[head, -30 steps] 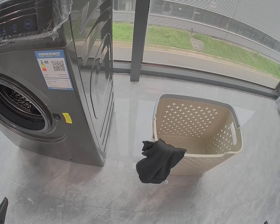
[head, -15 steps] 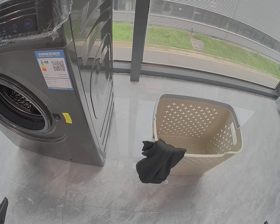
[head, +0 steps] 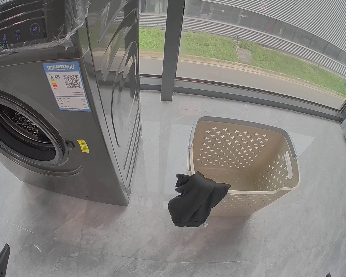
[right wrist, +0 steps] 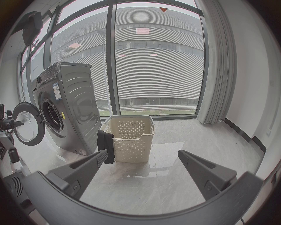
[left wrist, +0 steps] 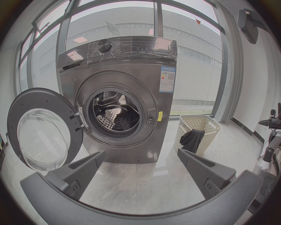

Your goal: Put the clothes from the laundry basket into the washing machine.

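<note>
left gripper (left wrist: 141, 151) and right gripper (right wrist: 141, 152) both wide open, empty; black garment (head: 196, 199) drapes over basket (head: 247, 124) rim, washer (head: 103, 93) side, so I'd pinch its bunched top, lift clear of rim, then push deep into open drum (left wrist: 108, 112).

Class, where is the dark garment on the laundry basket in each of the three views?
Head view: the dark garment near the middle, draped over the basket's front-left corner.
Left wrist view: the dark garment over the basket corner beside the washing machine.
Right wrist view: the dark garment on the basket corner facing the washing machine.
Shared landmark: the basket.
</note>
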Motion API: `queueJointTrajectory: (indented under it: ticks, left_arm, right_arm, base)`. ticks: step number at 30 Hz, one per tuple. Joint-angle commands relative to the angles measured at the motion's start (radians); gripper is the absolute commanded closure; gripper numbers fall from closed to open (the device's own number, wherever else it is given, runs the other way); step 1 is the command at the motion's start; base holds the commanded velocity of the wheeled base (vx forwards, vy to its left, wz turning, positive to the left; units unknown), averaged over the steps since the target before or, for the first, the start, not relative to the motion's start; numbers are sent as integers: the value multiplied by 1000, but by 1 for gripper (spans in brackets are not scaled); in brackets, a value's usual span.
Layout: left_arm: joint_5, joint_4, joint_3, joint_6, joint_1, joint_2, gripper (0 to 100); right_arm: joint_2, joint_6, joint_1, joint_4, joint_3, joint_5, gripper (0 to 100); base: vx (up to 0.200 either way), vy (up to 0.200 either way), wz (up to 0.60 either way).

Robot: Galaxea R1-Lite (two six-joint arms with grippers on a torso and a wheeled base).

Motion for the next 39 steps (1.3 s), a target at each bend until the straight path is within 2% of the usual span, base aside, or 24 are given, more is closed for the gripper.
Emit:
queueJointTrajectory:
  ticks: [1,20,29,39]
  left_arm:
    - [0,0,13,1,0,-9,0]
    - [0,-2,15,-2,1,-9,0]
    - [0,-2,15,-1,1,-9,0]
    - [-2,-2,15,9,1,-9,0]
  right_arm:
    - [-16,0,0,0,16,0,0]
    - [-16,0,0,0,16,0,0]
    - [-16,0,1,0,16,2,0]
    - [-16,-3,0,3,15,6,0]
  base:
    - [0,0,0]
    - [0,0,0]
    - [0,-200,0]
    - [20,0,0]
